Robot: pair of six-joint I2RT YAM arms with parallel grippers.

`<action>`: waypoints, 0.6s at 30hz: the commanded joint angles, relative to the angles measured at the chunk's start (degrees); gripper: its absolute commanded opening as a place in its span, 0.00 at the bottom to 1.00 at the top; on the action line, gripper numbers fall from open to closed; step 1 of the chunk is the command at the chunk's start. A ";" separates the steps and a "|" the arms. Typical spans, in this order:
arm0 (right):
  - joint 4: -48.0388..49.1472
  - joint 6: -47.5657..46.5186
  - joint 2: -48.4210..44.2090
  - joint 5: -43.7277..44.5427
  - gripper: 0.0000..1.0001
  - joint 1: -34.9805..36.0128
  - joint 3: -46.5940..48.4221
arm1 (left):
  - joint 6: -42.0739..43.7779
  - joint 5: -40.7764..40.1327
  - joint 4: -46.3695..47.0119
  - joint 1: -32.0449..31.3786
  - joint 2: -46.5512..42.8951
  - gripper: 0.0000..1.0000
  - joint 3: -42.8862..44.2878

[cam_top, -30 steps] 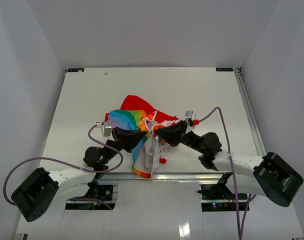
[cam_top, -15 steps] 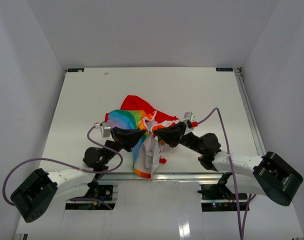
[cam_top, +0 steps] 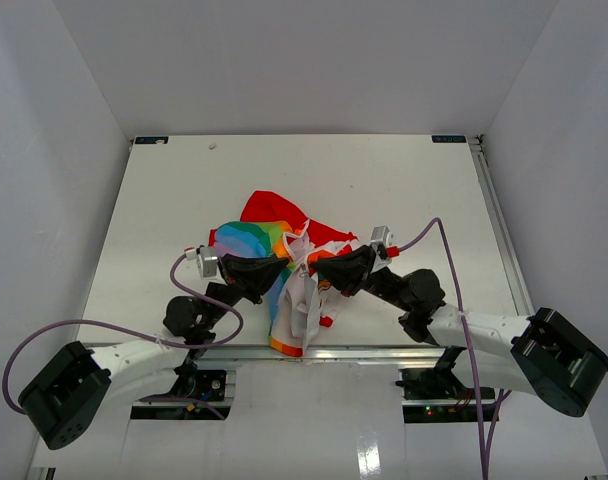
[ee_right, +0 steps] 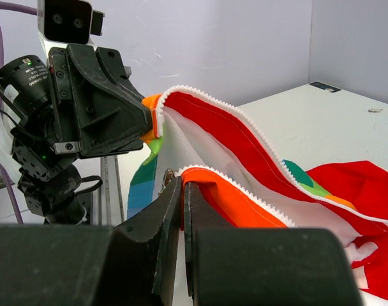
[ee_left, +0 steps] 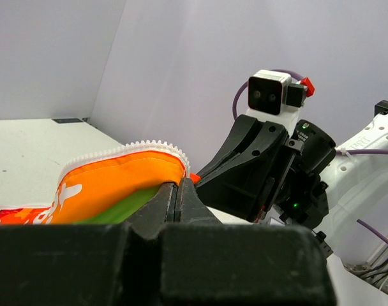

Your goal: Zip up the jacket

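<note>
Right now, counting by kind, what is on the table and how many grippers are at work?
White fabric jacket with rainbow stripes and red lining: 1
Black two-finger grippers, each shut on a toothed zipper edge of the jacket: 2 (left gripper, right gripper)
White table: 1
Total: 4

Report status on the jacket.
Left hand shut on jacket zipper edge. Right hand shut on opposite edge. Zipper teeth apart. Nothing blocking.
</note>
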 commanded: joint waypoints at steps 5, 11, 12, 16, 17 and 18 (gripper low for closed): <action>33.97 -0.47 -0.87 0.62 0.08 0.37 0.42 | -0.27 1.37 15.21 -0.33 1.49 0.00 0.65; 34.45 -0.06 -0.52 0.40 0.08 0.38 0.58 | -0.48 1.78 15.53 -0.33 1.81 0.00 0.55; 34.50 0.03 -0.52 0.43 0.08 0.32 0.64 | -0.45 1.84 15.41 -0.33 1.87 0.00 0.61; 34.42 -0.11 -0.52 0.54 0.08 0.30 0.83 | -0.70 2.13 16.14 -0.33 2.07 0.00 0.14; 34.45 -0.08 -0.52 0.58 0.08 0.33 0.84 | -0.71 2.17 16.21 -0.33 2.11 0.00 0.15; 34.50 -0.03 -0.52 0.63 0.08 0.38 0.84 | -0.71 2.22 16.26 -0.33 2.16 0.00 0.19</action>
